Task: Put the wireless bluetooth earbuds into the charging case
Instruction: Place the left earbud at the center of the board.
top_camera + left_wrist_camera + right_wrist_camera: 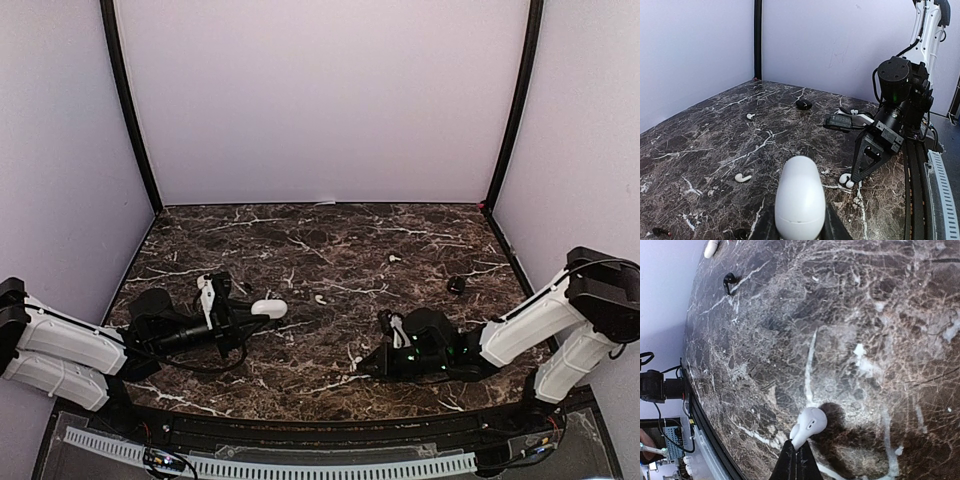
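Note:
My left gripper (800, 226) is shut on the white charging case (800, 197), held well above the table's left part (268, 308); the case's lid seam looks shut. My right gripper (797, 449) is shut on the stem of one white earbud (810, 424), right at the marble surface near the front middle (845, 180). That gripper (368, 362) is well to the right of the case. Two more earbuds lie loose: one (743, 177) between the grippers (320, 298), another (750, 116) farther back (394, 258).
The dark marble table (300, 240) is walled by pale panels on three sides. A small black object (456, 284) lies at the back right (803, 104). A tiny black piece (730, 280) lies near the case. The right arm (900, 100) stands tall across from the case.

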{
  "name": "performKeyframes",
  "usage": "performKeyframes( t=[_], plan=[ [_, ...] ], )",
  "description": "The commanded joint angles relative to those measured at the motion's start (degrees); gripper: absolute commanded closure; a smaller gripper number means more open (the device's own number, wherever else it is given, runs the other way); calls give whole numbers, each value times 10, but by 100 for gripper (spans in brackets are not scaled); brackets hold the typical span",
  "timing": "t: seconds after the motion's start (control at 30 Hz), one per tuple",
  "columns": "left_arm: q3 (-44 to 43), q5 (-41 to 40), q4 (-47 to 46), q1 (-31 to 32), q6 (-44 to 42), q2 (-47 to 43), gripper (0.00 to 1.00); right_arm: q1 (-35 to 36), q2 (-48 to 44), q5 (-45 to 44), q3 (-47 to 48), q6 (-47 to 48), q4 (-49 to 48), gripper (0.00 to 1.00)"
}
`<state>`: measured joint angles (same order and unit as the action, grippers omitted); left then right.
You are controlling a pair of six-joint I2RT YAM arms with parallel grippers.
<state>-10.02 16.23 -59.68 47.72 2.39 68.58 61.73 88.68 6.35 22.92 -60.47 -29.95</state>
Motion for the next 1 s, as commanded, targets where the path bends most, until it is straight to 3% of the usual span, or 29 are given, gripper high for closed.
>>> performKeyframes(
  t=[0.0,0.23,0.57,0.97],
  plan=[
    [5,4,-3,-4,-1,-2,100,-3,23,10,14,-8,-19,100],
    [7,6,-1,-4,0,-6,100,-5,52,28,37,3,-14,100],
    [12,2,5,-4,-3,-17,100,-5,50,34,56,27,4,85],
    [15,3,4,-3,-2,-15,100,-5,46,40,80,65,27,85]
  ],
)
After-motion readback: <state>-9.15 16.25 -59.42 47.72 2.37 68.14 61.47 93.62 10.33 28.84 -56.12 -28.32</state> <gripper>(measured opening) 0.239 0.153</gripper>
